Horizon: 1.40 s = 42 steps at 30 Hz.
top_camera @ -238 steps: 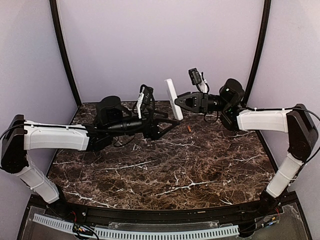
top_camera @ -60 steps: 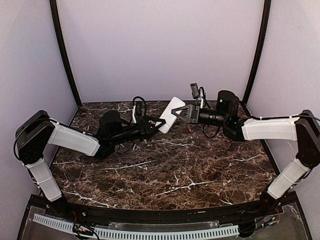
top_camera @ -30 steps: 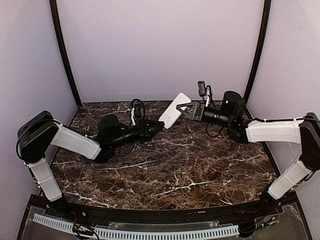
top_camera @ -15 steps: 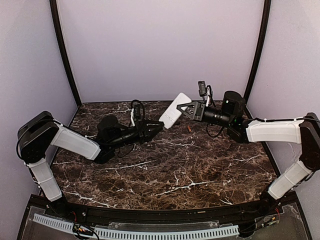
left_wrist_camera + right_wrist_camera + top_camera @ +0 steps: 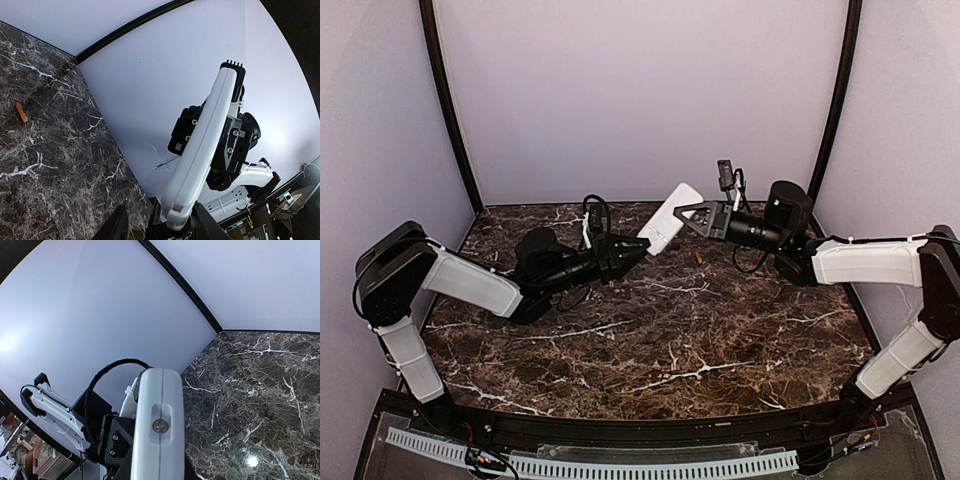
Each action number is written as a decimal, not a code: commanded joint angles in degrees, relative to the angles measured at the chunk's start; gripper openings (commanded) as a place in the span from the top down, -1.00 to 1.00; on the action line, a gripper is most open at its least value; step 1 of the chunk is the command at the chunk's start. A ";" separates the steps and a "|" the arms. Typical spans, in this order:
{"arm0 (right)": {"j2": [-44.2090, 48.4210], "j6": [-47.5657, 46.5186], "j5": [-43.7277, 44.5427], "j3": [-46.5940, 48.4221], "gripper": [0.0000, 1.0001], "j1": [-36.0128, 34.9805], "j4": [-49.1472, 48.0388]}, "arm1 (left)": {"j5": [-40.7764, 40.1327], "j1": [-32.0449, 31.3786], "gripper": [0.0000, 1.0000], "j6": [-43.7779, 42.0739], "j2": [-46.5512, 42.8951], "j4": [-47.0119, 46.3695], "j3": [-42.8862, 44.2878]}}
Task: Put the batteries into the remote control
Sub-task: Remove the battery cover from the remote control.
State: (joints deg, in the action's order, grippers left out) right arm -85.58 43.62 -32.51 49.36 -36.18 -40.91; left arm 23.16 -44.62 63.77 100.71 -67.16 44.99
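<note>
Top view: the right gripper [image 5: 684,215] is clamped on the white remote control [image 5: 663,228], held tilted above the table [image 5: 670,340]. The left gripper [image 5: 638,247] sits at its 7 o'clock end and an orange battery [image 5: 698,258] lies at 5 o'clock. Left wrist: its fingers [image 5: 118,226] stand parted either side of the remote's lower end. Right wrist: the remote stands edge-on between the closed jaws

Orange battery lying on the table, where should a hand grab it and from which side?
Pinch the orange battery across its middle, coming straight down from above: it lies flat on the marble table, a short cylinder with bare surface on both long sides.
</note>
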 commanded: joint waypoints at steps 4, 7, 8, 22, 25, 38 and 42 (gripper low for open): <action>-0.35 0.98 -1.57 0.38 1.00 -0.01 -3.67 | -0.21 0.06 0.25 -0.51 0.42 0.92 1.29; -0.64 1.03 -1.75 0.30 1.00 0.02 -3.77 | 0.11 0.06 0.30 -0.42 0.44 0.70 1.32; -0.60 0.93 -1.61 0.23 1.00 0.02 -3.68 | 0.17 0.08 0.37 -0.41 0.39 0.64 1.32; 0.90 0.60 -1.54 0.57 1.00 0.87 -2.78 | 0.53 0.08 0.82 -0.08 0.11 -0.74 -0.15; 1.33 0.29 -1.10 0.55 1.00 1.26 -2.25 | 0.97 0.15 0.90 0.02 0.02 -1.94 -0.29; -1.47 -1.84 1.07 0.15 1.00 1.76 1.37 | 4.34 -0.02 0.99 1.42 -0.17 -11.99 -0.26; -2.75 -1.02 1.06 0.20 1.00 2.28 1.01 | 5.77 0.04 0.99 2.28 -0.11 -15.59 -0.75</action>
State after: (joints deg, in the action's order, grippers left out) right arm -86.74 42.52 -31.88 49.36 -34.61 -39.27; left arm 26.57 -44.64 65.08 100.73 -74.67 45.52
